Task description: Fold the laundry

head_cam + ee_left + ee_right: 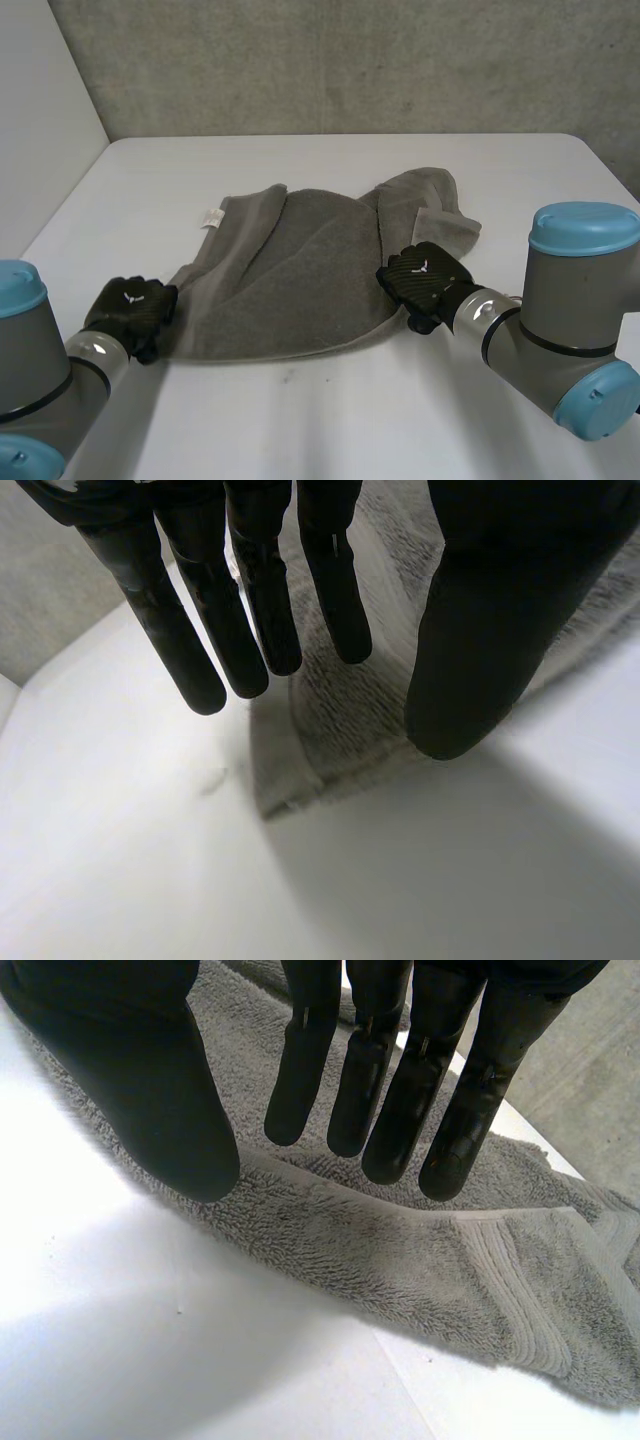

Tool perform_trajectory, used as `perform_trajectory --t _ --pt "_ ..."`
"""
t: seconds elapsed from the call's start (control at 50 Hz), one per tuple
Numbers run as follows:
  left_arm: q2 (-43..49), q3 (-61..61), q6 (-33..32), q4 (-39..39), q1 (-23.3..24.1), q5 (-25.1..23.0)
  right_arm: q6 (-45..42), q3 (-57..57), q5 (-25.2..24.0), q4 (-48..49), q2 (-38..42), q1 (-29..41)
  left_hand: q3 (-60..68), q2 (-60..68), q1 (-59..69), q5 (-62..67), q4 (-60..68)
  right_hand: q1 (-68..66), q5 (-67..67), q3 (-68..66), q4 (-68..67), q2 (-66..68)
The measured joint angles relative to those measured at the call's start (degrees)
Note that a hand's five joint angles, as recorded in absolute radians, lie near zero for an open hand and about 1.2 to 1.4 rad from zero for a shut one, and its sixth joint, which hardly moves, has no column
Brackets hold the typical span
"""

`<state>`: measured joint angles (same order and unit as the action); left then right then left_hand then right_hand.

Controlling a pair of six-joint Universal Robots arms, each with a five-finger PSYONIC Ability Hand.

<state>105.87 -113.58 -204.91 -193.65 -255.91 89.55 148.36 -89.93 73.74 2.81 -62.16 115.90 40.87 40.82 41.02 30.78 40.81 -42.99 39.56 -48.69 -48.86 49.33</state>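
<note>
At the lower left of the frame, the left hand [130, 305] is at the near-left corner of the grey towel [300, 280]. Its wrist view shows straight fingers [190, 650] set apart from the thumb [470, 670], with the towel's corner just past the fingertips. The hand is spread wide and holds nothing.

The towel lies across the middle of the white surface [340, 420]. It is rumpled, and its far-right part is bunched and turned over on itself. A small white label [211, 217] shows at its upper-left edge. It lies straight on the surface, in no basket or bin.

Right of centre, the right hand [425, 280] is at the towel's near-right edge. Its fingers are straight over the pile and its thumb is apart from them, with nothing pinched.

The step in hand looks like taking the two near corners. To do it well, each hand should probably close on a single layer at the hem, with the thumb under the edge. Both should then lift together so the cloth rises evenly. The bunched right side likely needs drawing flat before any fold.
</note>
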Motion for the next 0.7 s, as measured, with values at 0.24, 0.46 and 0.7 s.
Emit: perform_trajectory --t 0.24,0.46,0.7 --pt "-0.16 -2.6 -0.35 -0.54 -0.31 0.16 -0.08 -0.08 0.0 0.01 0.23 0.05 -12.91 -12.91 -12.76 -12.99 -12.98 0.0 -0.21 0.13 0.26 -0.28" --pt "1.81 -1.05 -0.41 -2.9 -2.4 0.26 -0.1 -0.08 0.0 0.08 0.55 0.19 -13.51 -13.41 -13.38 -13.47 -13.47 0.26 -0.33 0.39 0.27 -0.28" --pt "5.6 1.61 -0.4 -3.77 -2.51 0.18 -0.09 -0.08 0.03 0.09 0.64 0.2 -6.82 -6.75 -6.69 -6.71 -6.69 0.25 -0.48 0.4 0.27 -0.28"
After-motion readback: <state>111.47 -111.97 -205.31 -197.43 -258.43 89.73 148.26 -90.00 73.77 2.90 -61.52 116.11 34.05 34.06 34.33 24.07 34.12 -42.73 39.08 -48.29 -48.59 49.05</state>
